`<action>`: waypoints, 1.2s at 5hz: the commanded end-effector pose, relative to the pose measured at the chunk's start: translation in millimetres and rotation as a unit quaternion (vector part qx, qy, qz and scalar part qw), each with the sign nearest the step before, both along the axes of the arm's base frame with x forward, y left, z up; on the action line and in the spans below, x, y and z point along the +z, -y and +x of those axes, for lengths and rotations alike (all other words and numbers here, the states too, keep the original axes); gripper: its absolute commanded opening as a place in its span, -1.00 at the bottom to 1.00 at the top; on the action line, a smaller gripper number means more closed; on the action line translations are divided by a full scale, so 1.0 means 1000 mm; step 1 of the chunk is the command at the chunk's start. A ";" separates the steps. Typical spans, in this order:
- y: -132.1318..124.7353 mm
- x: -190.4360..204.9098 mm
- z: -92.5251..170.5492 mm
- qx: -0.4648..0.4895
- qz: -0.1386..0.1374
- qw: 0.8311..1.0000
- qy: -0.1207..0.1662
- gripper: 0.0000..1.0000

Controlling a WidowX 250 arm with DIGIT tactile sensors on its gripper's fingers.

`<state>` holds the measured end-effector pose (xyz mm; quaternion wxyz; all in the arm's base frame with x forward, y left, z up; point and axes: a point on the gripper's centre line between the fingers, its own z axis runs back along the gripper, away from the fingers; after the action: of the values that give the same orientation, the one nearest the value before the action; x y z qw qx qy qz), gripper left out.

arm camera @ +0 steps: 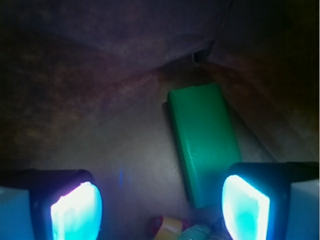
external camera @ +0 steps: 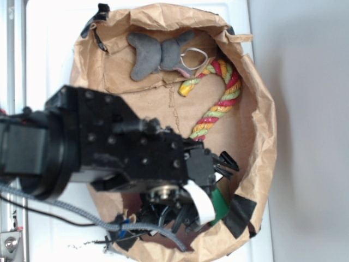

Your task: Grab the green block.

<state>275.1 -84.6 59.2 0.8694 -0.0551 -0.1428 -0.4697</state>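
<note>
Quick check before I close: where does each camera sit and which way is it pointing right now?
Exterior: high above, looking down into the paper bag; the black arm and gripper cover its lower part, beside the rope toy and grey plush.
Wrist: on the gripper, facing the bag floor; both glowing fingers frame the view.
Shared: the green block, only an edge showing from above.
</note>
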 end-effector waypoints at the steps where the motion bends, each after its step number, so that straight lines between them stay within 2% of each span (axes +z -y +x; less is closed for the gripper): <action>1: 0.023 0.009 0.020 0.010 0.012 0.999 0.039 1.00; 3: 0.031 -0.004 0.053 0.030 0.038 0.999 0.016 1.00; 4: 0.034 -0.009 0.068 0.046 0.047 0.998 0.015 1.00; 5: 0.036 -0.017 0.075 0.053 0.058 0.997 0.002 1.00; 6: 0.032 -0.020 0.076 0.064 0.060 0.996 0.007 -1.00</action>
<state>337.8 -96.3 26.8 0.9085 0.0056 -0.0821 -0.4097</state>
